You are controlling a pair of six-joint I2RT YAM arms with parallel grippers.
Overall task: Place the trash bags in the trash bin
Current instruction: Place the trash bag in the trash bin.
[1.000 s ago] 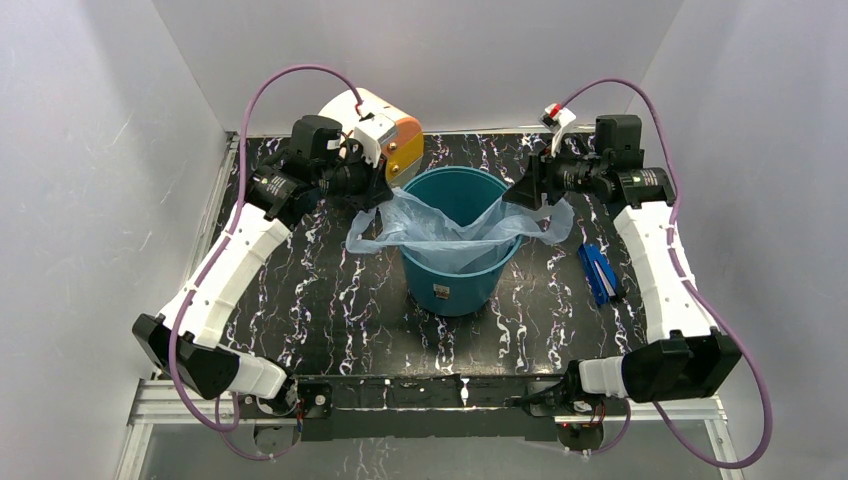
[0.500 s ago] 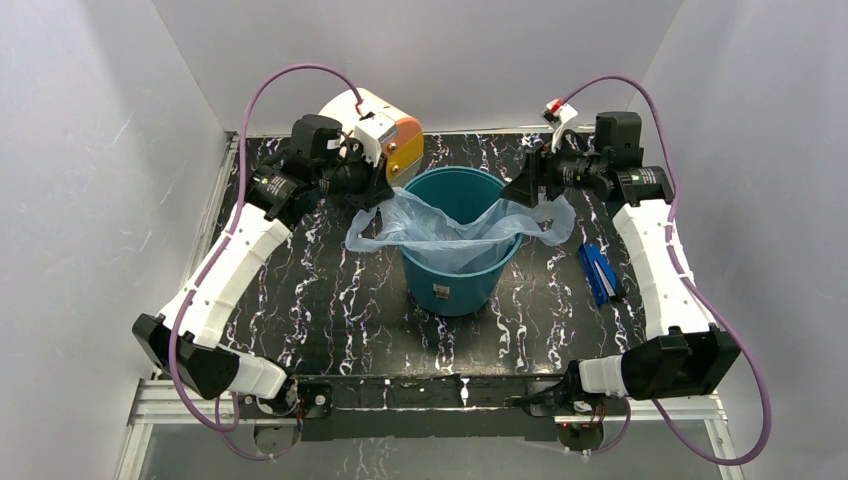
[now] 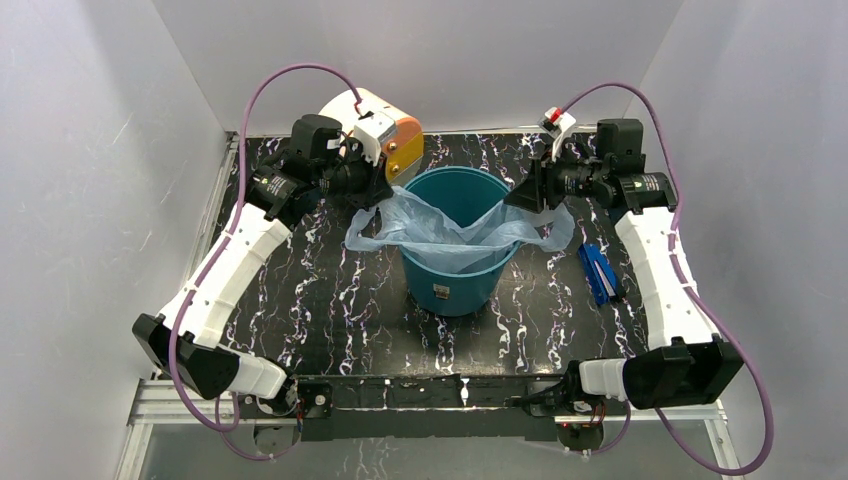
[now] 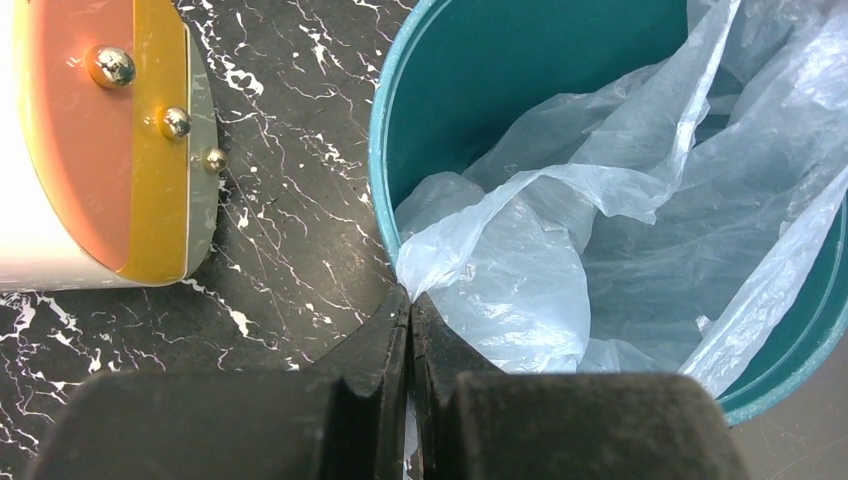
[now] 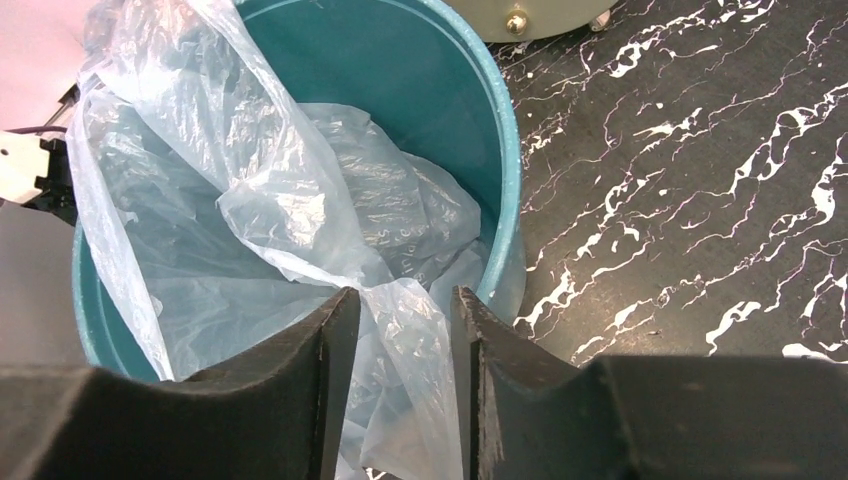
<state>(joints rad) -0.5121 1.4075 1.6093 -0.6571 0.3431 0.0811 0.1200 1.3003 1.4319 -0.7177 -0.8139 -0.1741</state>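
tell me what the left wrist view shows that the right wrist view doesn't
Only left wrist: the left pincer shut on an edge of the bag, and the orange face of the box. Only right wrist: the right pincer, jaws apart, bag film loose between them. Both: the teal bin, the bag spilling over its rim, the marbled table.

Plain white walls enclose a black tabletop (veined with white marbling) under even light.
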